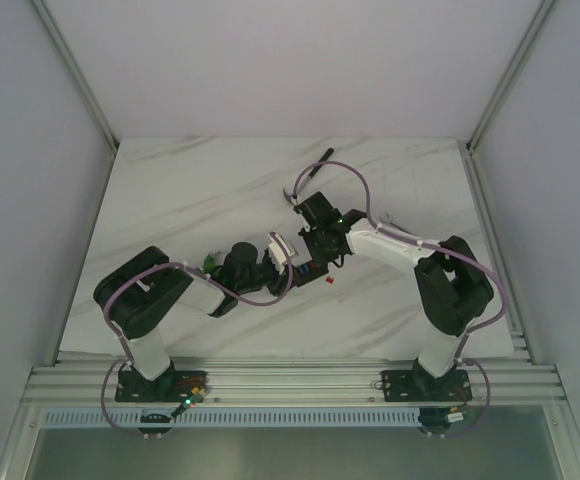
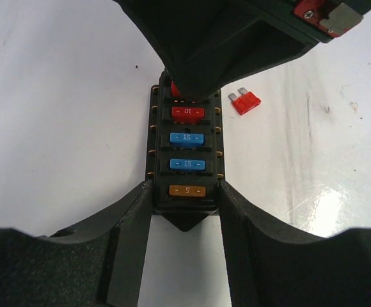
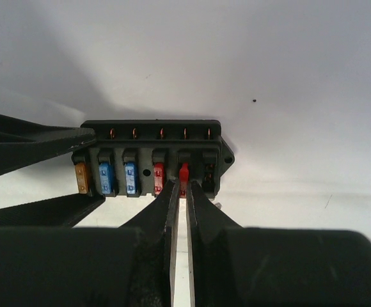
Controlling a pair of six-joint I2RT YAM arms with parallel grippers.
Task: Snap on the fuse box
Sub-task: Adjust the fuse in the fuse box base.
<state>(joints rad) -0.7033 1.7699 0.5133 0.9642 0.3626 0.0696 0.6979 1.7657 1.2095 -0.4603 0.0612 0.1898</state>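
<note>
Four fuses [image 2: 187, 137] in. Left claw [image 2: 185, 195] clamps the fuse box [image 2: 185, 153] mid-bench [image 2: 57, 96]; right claw [image 3: 180, 192], nearly closed, pinches a red fuse [image 3: 184, 171] at slot five. I reckon it needs pressing home.

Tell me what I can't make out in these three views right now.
- Right wrist view: the right gripper hides the base of the red fuse it pinches, so its seating is unclear.
- Left wrist view: the right gripper covers the far slots of the fuse box.
- Left wrist view: the left gripper hides the box's near sides.
- Top view: the fuse box is too small to read any fuse.
</note>
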